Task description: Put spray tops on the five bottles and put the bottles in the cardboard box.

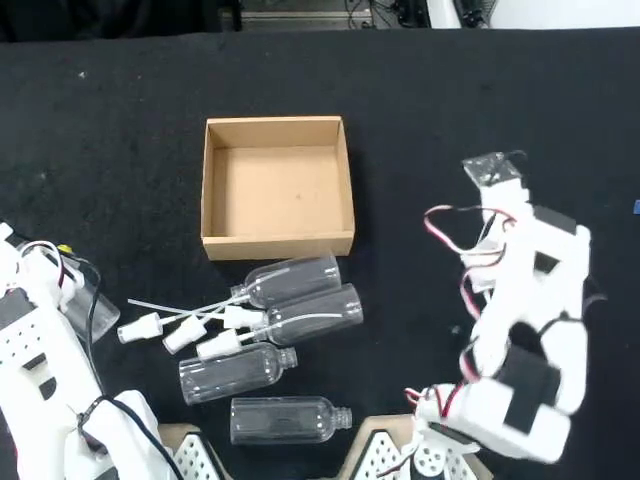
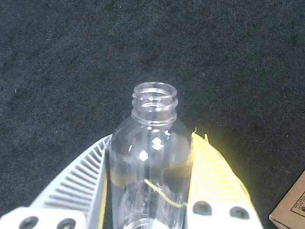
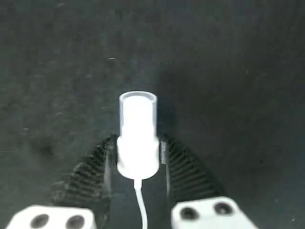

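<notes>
My left gripper (image 2: 151, 139) is shut on a clear bottle (image 2: 151, 157) with an open, uncapped neck. In the high view that bottle (image 1: 92, 308) sits at the left edge of the table. Between the dark fingers of my right gripper (image 3: 138, 141) is a white spray top (image 3: 138, 138), its thin tube trailing back toward the wrist. This gripper (image 1: 495, 170) is right of the cardboard box (image 1: 218, 185). Several clear bottles lie in front of the box, among them one (image 1: 315, 313) with a tube across it and one (image 1: 290, 419) with a bare neck.
Four loose white spray tops (image 1: 185, 333) with thin tubes lie left of the bottle pile. A corner of the box (image 2: 290, 210) shows in the left wrist view. The black tabletop is bare behind the box and between the box and my right arm.
</notes>
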Robot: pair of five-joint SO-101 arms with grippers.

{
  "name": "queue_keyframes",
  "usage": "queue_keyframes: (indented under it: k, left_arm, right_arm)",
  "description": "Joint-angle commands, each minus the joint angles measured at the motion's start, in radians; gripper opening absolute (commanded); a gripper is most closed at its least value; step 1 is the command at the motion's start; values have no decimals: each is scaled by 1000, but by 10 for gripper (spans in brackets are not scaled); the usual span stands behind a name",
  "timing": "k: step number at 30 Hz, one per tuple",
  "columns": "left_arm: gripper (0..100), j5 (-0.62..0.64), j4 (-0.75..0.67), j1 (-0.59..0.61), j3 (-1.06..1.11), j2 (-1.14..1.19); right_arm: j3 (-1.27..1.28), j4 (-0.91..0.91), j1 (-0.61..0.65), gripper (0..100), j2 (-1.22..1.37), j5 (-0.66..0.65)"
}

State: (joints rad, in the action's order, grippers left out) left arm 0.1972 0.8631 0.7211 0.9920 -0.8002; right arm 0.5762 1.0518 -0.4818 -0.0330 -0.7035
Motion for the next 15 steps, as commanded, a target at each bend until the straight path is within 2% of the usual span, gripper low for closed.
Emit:
queue_keyframes:
  k: [1, 10, 15]
  left_arm:
    - [29, 2, -21, 8, -12, -29]
    - [29, 2, -21, 8, -12, -29]
    - [29, 2, -21, 8, -12, -29]
  right_arm:
    - [-145, 31, -51, 181, 64, -3]
    - [-311, 186, -57, 181, 202, -241]
    - [-344, 183, -63, 181, 265, -239]
